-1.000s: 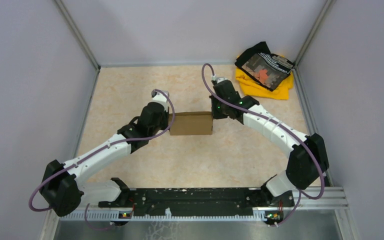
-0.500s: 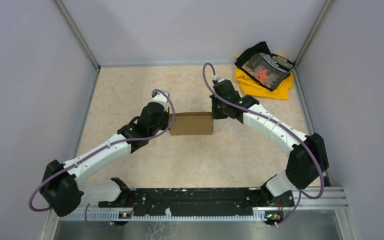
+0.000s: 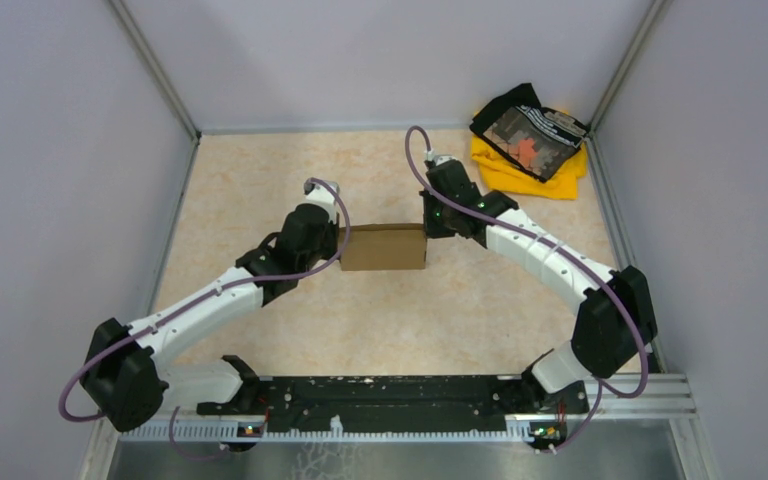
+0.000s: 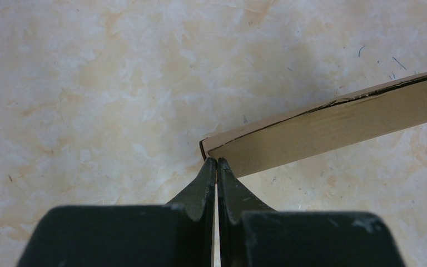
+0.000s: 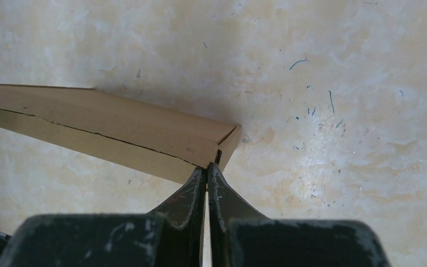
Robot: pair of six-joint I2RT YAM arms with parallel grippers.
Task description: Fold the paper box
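Note:
The paper box (image 3: 384,247) stands upright on the marbled table, a plain brown cardboard slab between my two arms. My left gripper (image 3: 342,244) is shut, its tips against the box's left end. In the left wrist view the box (image 4: 333,125) runs off to the right, and the shut gripper (image 4: 217,161) touches its near corner with the thin cardboard edge between the fingers. My right gripper (image 3: 426,236) is also shut, at the box's right end. In the right wrist view that gripper (image 5: 207,167) presses on the corner of the box (image 5: 105,130), where a seam shows.
A yellow and black cloth pile (image 3: 530,140) lies at the back right corner. Grey walls with metal posts (image 3: 155,70) close in the table on three sides. The arms' black base rail (image 3: 400,400) runs along the near edge.

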